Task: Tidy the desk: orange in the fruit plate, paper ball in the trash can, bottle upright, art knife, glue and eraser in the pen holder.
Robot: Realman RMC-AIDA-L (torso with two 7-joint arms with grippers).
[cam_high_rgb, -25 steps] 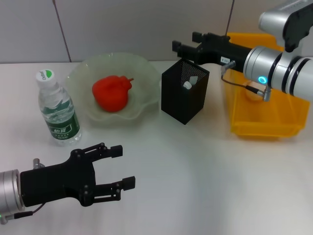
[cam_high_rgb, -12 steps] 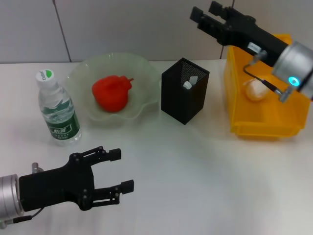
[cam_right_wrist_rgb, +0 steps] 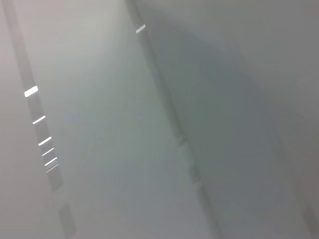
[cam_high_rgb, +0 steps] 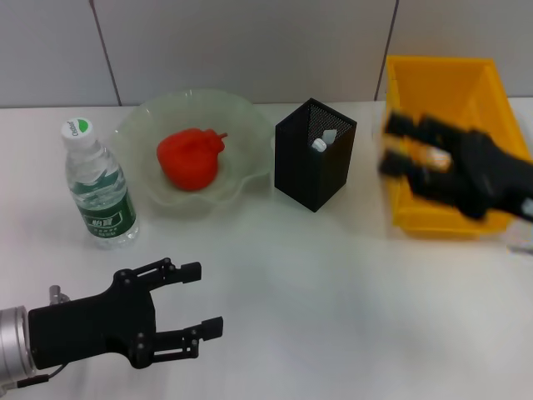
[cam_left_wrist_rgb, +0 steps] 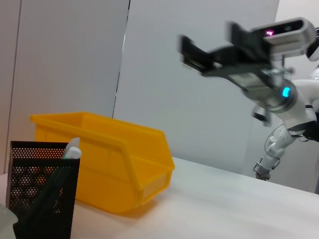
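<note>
The orange [cam_high_rgb: 190, 158] lies in the pale-green fruit plate [cam_high_rgb: 243, 112]. The bottle [cam_high_rgb: 98, 187] stands upright on the desk [cam_high_rgb: 316, 283], left of the plate. The black mesh pen holder [cam_high_rgb: 315, 167] holds white-tipped items [cam_high_rgb: 321, 142]; the art knife cannot be made out. It also shows in the left wrist view [cam_left_wrist_rgb: 42, 194]. My right gripper [cam_high_rgb: 393, 146], motion-blurred and open, is in front of the yellow trash can [cam_high_rgb: 450, 79], also seen from the left wrist [cam_left_wrist_rgb: 189, 54]. The paper ball is hidden behind it. My left gripper [cam_high_rgb: 202, 298] is open and empty at the front left.
The left wrist view shows the yellow bin [cam_left_wrist_rgb: 114, 164] beside the pen holder and bare white tabletop [cam_left_wrist_rgb: 224, 199] beyond. The right wrist view shows only a blurred grey wall. Grey wall panels stand behind the desk.
My right arm has swung from above the pen holder, up over the bin, then toward me and right in front of the bin. My left gripper has drifted slightly toward the front edge.
</note>
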